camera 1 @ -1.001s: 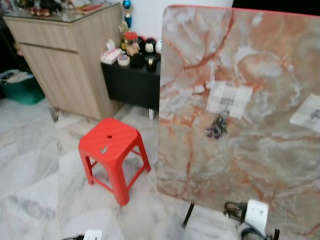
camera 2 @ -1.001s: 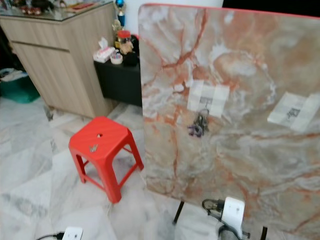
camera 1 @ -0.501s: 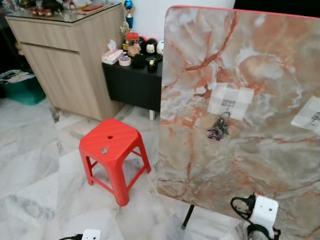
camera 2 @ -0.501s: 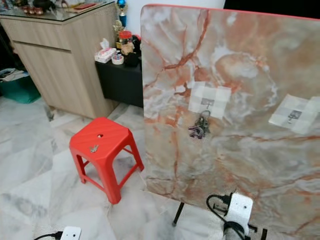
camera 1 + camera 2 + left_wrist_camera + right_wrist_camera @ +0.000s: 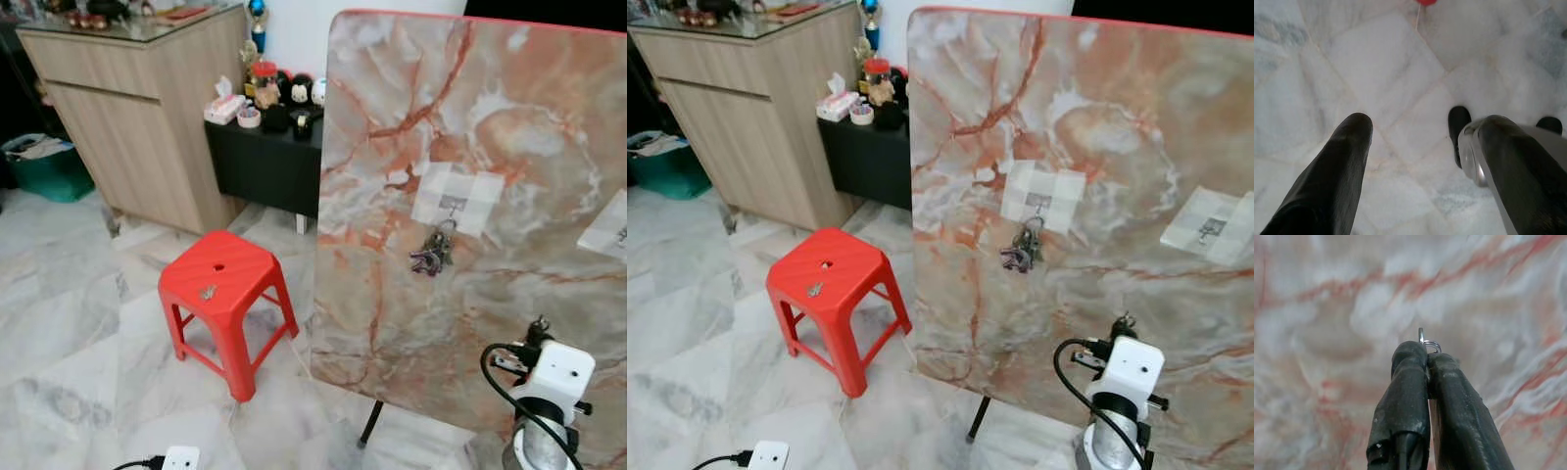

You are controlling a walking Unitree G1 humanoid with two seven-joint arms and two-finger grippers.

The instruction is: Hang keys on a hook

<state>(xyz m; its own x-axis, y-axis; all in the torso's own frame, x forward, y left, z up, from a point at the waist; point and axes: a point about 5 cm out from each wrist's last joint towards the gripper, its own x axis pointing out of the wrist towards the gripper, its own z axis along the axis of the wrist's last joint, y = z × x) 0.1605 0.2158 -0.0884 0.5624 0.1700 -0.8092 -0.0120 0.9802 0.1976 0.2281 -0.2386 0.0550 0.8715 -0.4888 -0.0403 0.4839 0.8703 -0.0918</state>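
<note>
An upright marble-patterned board (image 5: 490,127) carries two taped white patches, each with a small hook. A bunch of keys (image 5: 432,253) hangs from the left hook (image 5: 453,203). The right hook (image 5: 1212,227) has nothing on it. My right gripper (image 5: 1426,352) is shut on a small metal key ring (image 5: 1429,341) that sticks out past its tips, close to the board's face. It shows in the eye views as the right gripper (image 5: 538,328), low in front of the board and below both hooks. My left gripper (image 5: 1420,127) hangs open over the floor.
A red plastic stool (image 5: 220,284) stands left of the board with a small metal object (image 5: 208,291) on its seat. Behind are a wooden cabinet (image 5: 137,117), a black side table (image 5: 265,166) with trinkets and a green bin (image 5: 44,166). The white camera housing on my left gripper is above the marble floor.
My right arm has risen along the lower right of the board, closer to the hooks. The whole view shifted slightly; the hanging keys and stool stayed put.
</note>
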